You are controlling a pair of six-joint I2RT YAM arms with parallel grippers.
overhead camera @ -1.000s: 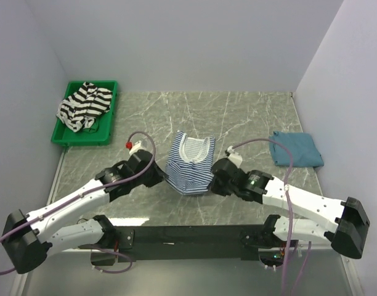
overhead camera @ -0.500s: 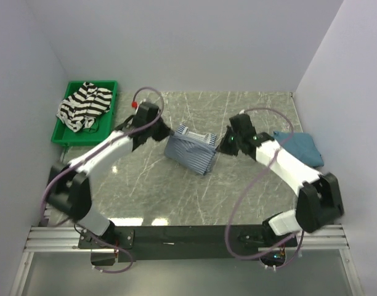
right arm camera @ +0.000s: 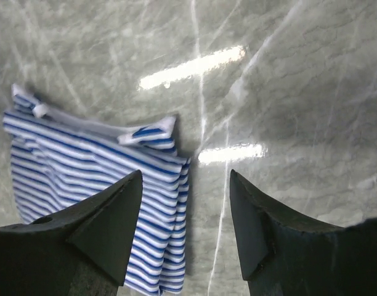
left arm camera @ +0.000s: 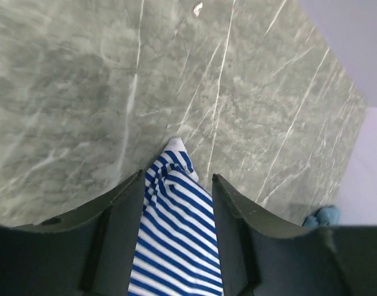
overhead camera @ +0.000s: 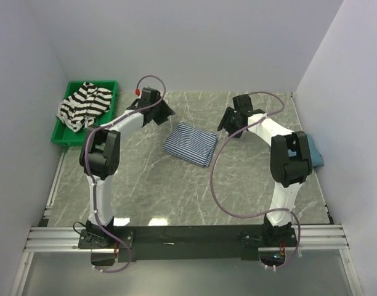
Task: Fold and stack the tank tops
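Observation:
The thin blue-and-white striped tank top lies folded into a small slanted rectangle in the middle of the table. My left gripper hangs open just past its far left corner; in the left wrist view that striped corner shows between the parted fingers. My right gripper is open off the far right corner, and the striped top lies under its left finger. The teal-blue top lies at the right edge, mostly behind the right arm. The black-and-white striped top is bunched in the tray.
A green tray stands at the far left against the wall. White walls close the table on the left, back and right. A sliver of teal cloth shows at the left wrist view's right edge.
Both arms swung from the near side to the far side, carrying the striped top's near half over itself. Both grippers have gone from shut to open, letting the cloth go.

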